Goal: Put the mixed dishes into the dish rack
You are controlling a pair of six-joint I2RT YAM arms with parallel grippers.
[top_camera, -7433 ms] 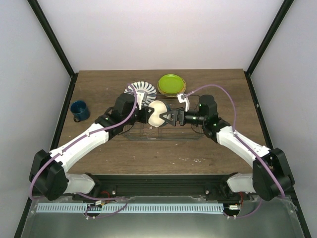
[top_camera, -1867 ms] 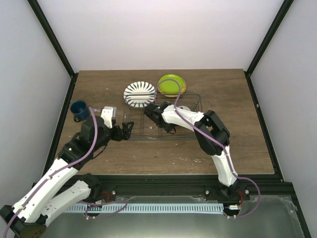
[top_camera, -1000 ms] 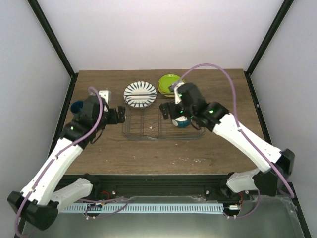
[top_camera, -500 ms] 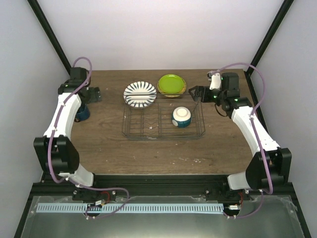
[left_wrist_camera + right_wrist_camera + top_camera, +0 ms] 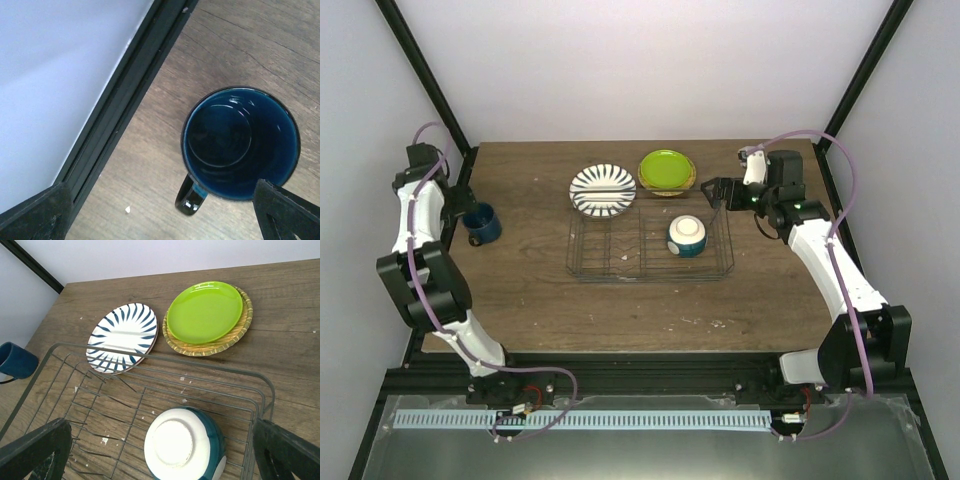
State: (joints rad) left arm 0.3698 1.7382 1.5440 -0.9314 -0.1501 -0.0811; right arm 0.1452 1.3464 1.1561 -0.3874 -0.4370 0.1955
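The dark blue mug (image 5: 240,142) stands upright near the table's left edge, its handle (image 5: 192,197) pointing toward the camera. My left gripper (image 5: 160,220) hovers open above it and holds nothing; it shows beside the mug (image 5: 482,222) as the left gripper (image 5: 460,200). The cream bowl (image 5: 182,447) lies upside down in the right half of the wire dish rack (image 5: 150,356). My right gripper (image 5: 712,189) is open and empty above the rack's far right corner. The striped plate (image 5: 603,189) and the lime-green plate (image 5: 667,171) lie flat behind the rack (image 5: 610,262).
A black frame post (image 5: 135,95) and the white wall run close along the mug's left side. The striped plate (image 5: 122,337) touches the rack's far rim. The green plate (image 5: 205,312) lies on a yellow woven plate. White crumbs dot the wood inside the rack.
The left arm has swung out to the table's left edge and its gripper now hangs over the mug. The right gripper has pulled back from the bowl, which stays in the rack.
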